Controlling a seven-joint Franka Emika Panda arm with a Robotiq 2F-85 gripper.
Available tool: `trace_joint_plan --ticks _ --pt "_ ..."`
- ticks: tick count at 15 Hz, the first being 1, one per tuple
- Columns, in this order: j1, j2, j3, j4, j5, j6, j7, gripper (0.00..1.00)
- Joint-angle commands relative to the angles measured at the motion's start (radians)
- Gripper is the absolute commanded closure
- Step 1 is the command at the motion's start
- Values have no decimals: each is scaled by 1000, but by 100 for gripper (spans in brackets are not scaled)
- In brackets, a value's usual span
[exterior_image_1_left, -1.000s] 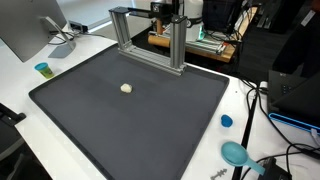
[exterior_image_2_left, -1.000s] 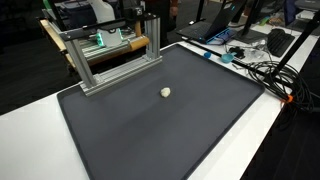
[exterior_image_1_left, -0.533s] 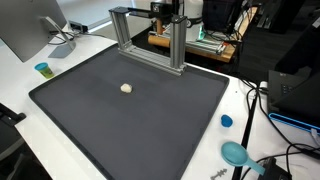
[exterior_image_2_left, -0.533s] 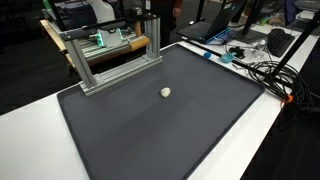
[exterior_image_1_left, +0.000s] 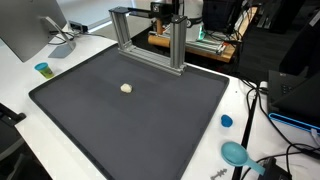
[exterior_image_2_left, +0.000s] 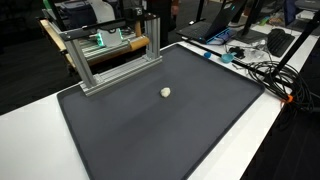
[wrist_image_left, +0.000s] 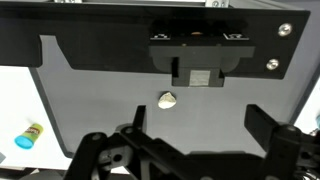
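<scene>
A small cream lump (exterior_image_1_left: 126, 88) (exterior_image_2_left: 165, 92) lies alone on a large dark mat (exterior_image_1_left: 130, 125) (exterior_image_2_left: 160, 135) in both exterior views. In the wrist view the lump (wrist_image_left: 167, 99) sits on the mat (wrist_image_left: 90, 90) well below my gripper (wrist_image_left: 200, 125). The gripper hangs high above the mat, open, with nothing between its fingers (wrist_image_left: 265, 125). The lump lies ahead of the left finger, not between the jaws. Neither exterior view shows the gripper.
An aluminium frame (exterior_image_1_left: 150, 40) (exterior_image_2_left: 110, 55) (wrist_image_left: 200, 55) stands at the mat's far edge. A yellow-green tub with a blue lid (exterior_image_1_left: 42, 69) (wrist_image_left: 28, 136), a blue cap (exterior_image_1_left: 226, 121) and a teal scoop (exterior_image_1_left: 236, 153) sit on the white table. Cables (exterior_image_2_left: 262, 70) and a monitor (exterior_image_1_left: 25, 30) lie around the edges.
</scene>
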Motion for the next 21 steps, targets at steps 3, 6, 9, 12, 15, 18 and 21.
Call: trace_joint_plan --ticks 3,6,9,12,15,18,21 --pt "16 -38 -29 -61 5 15 -36 0" --pt "21 -64 -30 -118 -6 64 -56 0" --pt "25 -78 -25 -164 -7 103 -68 0" --pt "17 -38 -19 -134 -2 82 -48 0" --pt "15 -29 -14 -132 -5 86 -40 0" --pt "25 -13 -21 -133 17 69 -40 0" --pt "26 -19 -24 -133 28 40 -33 0"
